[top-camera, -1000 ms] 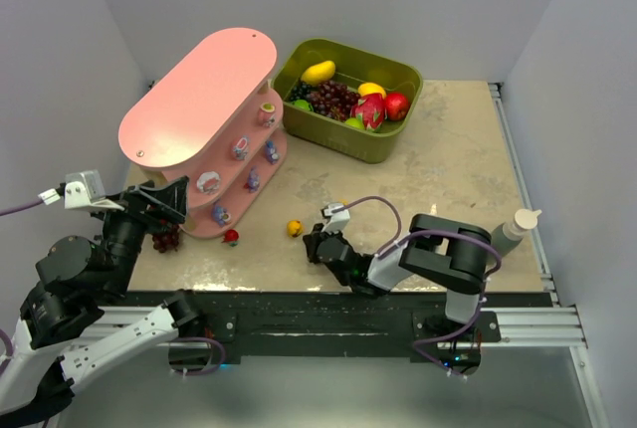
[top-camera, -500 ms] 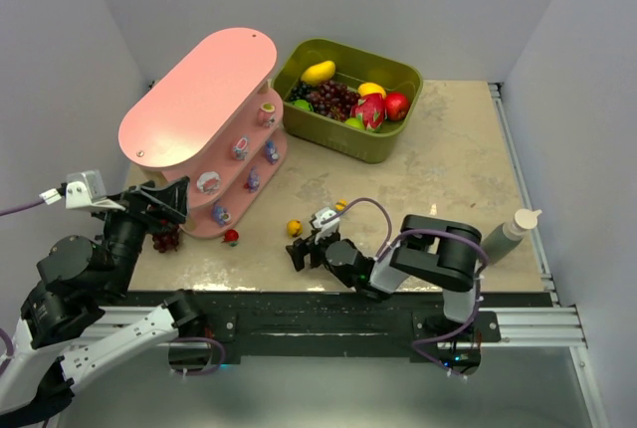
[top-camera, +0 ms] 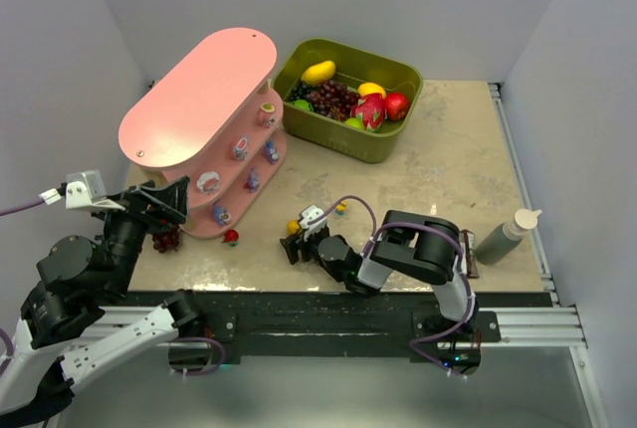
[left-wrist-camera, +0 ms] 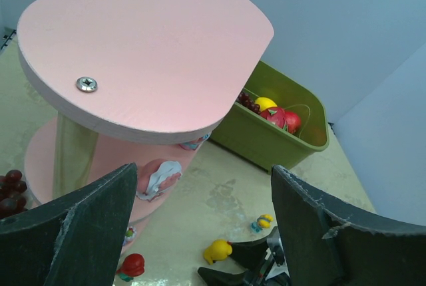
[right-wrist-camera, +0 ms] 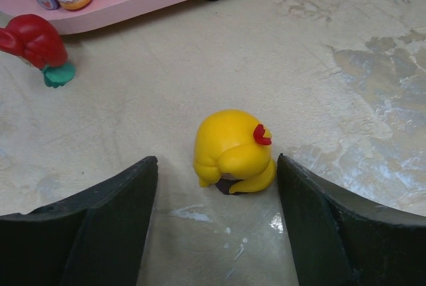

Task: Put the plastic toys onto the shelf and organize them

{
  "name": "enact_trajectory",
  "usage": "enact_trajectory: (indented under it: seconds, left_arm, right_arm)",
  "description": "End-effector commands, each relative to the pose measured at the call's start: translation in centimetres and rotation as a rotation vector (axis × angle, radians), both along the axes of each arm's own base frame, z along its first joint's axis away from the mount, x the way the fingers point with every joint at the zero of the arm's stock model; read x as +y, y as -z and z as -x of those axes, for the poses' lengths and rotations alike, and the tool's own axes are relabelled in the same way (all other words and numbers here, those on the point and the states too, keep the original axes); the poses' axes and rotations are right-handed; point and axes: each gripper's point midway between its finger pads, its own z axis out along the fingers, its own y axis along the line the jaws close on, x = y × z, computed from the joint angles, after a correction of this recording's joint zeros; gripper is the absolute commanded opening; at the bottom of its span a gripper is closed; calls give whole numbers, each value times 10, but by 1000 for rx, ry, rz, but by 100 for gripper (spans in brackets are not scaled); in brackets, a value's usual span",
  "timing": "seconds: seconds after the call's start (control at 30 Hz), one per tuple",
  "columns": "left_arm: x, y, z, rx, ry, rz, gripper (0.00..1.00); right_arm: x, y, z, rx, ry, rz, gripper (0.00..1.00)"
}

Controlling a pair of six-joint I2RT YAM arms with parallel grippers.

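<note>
Right gripper [top-camera: 295,247] sits low over the bench [top-camera: 438,159], lower centre of the top view. Its jaws are spread, one on each side of the yellow toy [right-wrist-camera: 233,147]. In the wrist view neither finger touches the toy, so nothing is grasped. The yellow toy lies on the bench and has a small red tuft on its right side. A red toy [top-camera: 231,237] with a green base lies on the bench to the left, just off the bottom edge of the shelf [top-camera: 199,100]. A tiny yellow-and-blue toy [top-camera: 340,207] lies on the bench just upper right of the right gripper. The shelf stands at upper left. The top view shows three toys on its middle board [top-camera: 240,149] and three on its bottom board [top-camera: 252,180]; the top board is bare. Left gripper [top-camera: 164,201] hangs at the left of the frame beside the shelf's lower end, jaws released wide and holding nothing. Grapes [top-camera: 166,241] lie on the bench just below it. The green bin [top-camera: 383,144] of fruit stands right of the shelf, top centre. A bottle [top-camera: 503,234] stands at the right edge.
</note>
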Motion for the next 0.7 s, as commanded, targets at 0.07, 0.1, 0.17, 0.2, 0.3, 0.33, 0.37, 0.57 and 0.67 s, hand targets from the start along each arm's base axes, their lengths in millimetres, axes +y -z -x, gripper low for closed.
enact_trajectory:
  seconds: [0.07, 0.1, 0.17, 0.2, 0.3, 0.33, 0.37, 0.57, 0.67]
  left_arm:
    - [0, -5, -1, -21, -8, 26, 86]
    - [0, -5, -2, -21, -9, 26, 86]
    - [-1, -5, -2, -21, -8, 26, 86]
    - [0, -6, -2, -21, -9, 27, 86]
    - [0, -5, -2, -21, -9, 24, 86]
    - [0, -6, -2, -22, -9, 25, 86]
    - [0, -5, -2, -21, -9, 23, 86]
    - [1, -7, -1, -25, -9, 28, 86]
    - [1, -6, -1, -24, -9, 28, 86]
  right_arm:
    - [-17, 40, 0, 26, -7, 163, 63]
    - [-17, 39, 0, 24, -7, 163, 61]
    - [-15, 39, -1, 20, -9, 166, 58]
    - [-16, 39, -3, 16, 2, 166, 57]
    - [-15, 39, -5, 15, 15, 171, 57]
    - [-13, 38, -8, 12, 24, 172, 60]
    - [-13, 38, -9, 14, 28, 173, 60]
    - [-14, 37, -13, 14, 61, 172, 49]
    - [-19, 30, -15, 11, 85, 153, 31]
